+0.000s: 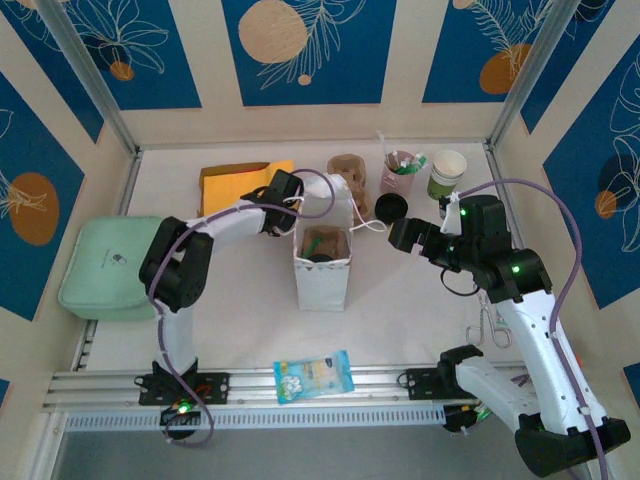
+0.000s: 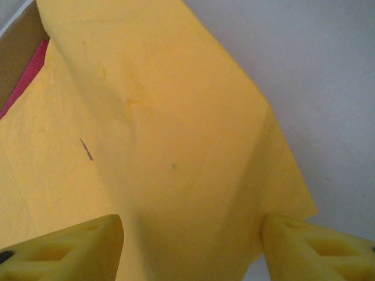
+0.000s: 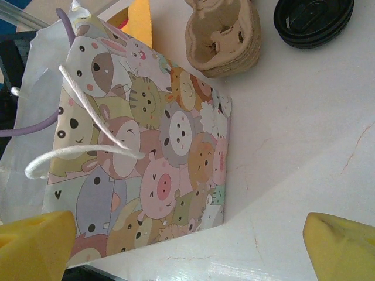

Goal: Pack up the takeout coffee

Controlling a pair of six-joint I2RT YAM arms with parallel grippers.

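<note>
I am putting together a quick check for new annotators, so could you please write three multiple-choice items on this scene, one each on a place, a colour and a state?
1. Where is the pulp cup carrier?
A. on the table beyond the gift bag
B. inside the bag
C. on the mint case

2. What colour is the sheet under the left hand?
A. blue
B. yellow
C. green

3. How is the right hand?
A. shut on the bag's cord
B. shut on the black lid
C. open, holding nothing

Key: A, the right wrist view shows it standing on the table past the bag; B, the left wrist view shows yellow below the fingers; C, its fingers stand wide apart, gripping nothing.
</note>
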